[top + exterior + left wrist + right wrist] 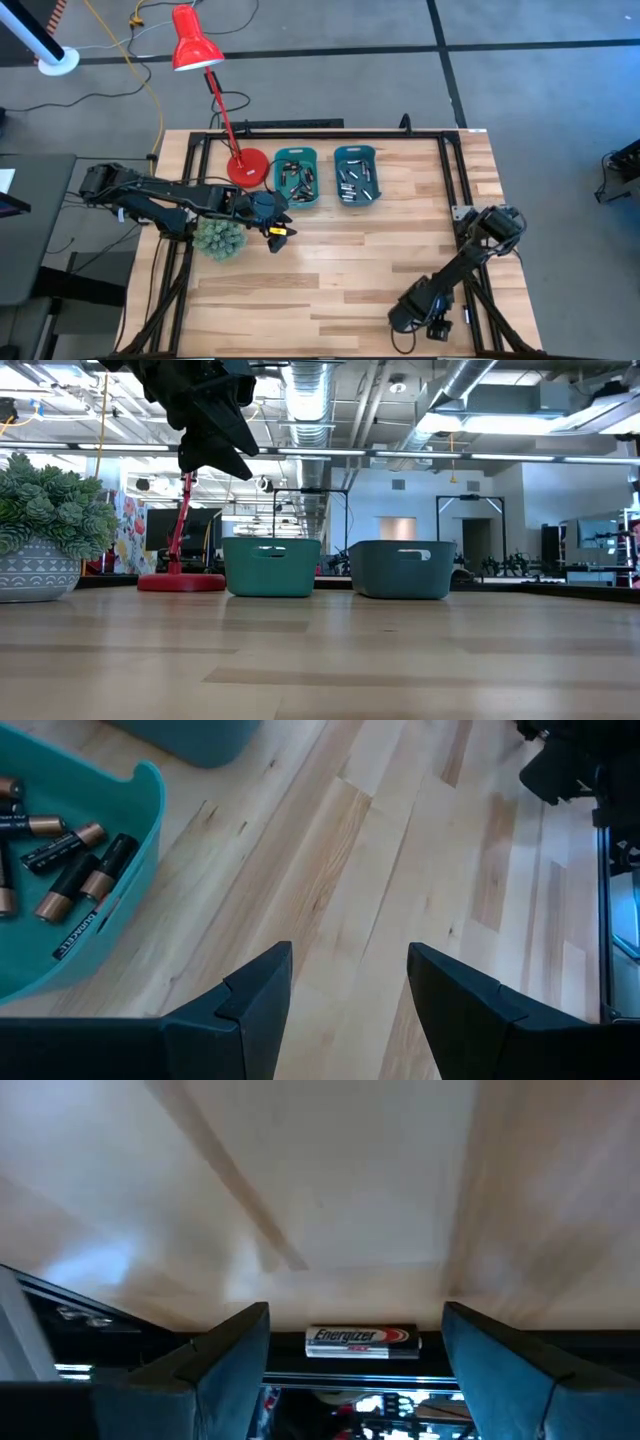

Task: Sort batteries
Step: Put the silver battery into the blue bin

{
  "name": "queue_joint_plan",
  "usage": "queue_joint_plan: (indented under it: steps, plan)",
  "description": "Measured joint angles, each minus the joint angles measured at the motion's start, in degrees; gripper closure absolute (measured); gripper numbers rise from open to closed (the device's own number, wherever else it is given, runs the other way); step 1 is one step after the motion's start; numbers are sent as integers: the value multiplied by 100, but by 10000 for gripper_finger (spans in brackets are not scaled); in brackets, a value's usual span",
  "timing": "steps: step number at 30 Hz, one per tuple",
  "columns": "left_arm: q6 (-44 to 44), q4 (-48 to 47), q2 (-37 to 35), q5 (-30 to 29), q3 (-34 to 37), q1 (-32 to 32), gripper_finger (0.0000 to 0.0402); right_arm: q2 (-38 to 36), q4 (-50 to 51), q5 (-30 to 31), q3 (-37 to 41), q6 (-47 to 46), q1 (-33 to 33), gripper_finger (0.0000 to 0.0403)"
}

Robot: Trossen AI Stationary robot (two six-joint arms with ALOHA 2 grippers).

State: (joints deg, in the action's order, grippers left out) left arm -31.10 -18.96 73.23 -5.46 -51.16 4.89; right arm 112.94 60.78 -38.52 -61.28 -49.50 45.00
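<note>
Silver-black battery (361,1340) was seen at table edge between parted right gripper (355,1342) fingers; left gripper (350,985) was held open above bare wood beside teal plastic bin (140,860).

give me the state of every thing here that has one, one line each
left gripper: open, empty, above bare wood beside the left bin
right gripper: open, low at the table's near right edge, a battery lying between its fingers
silver Energizer battery: lying on its side, not clamped
left teal plastic bin: upright, holds batteries
right teal plastic bin: upright, holds batteries
red desk lamp: standing, whether lit cannot tell
green spiky plant in grey pot: upright
</note>
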Motion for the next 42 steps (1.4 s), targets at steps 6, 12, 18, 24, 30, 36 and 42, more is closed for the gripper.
queue_joint_plan:
  steps: [6, 12, 18, 24, 30, 36, 42]
  plan:
    - [-89, 23, 0, 1, 0, 0, 207, 138, -14, -57, -5, -18, 313, 92]
    - [-184, 39, 0, -1, 0, 0, 207, 259, -21, -205, 42, -22, 610, 92]
    - [-264, 55, 0, -1, 0, 0, 207, 261, -10, -223, 55, 36, 774, 92]
    - [-290, 55, 0, -1, 0, 0, 207, 261, -120, -237, 52, 133, 936, 93]
    - [-388, 52, 0, -1, 0, 2, 207, 250, -178, -282, 50, 197, 1072, 126]
    - [-430, 52, 0, -1, -1, 3, 207, 242, -185, -292, 46, 195, 1112, 185]
    - [-430, 49, 0, -1, -2, 4, 207, 245, -188, -291, 44, 195, 1108, 203]
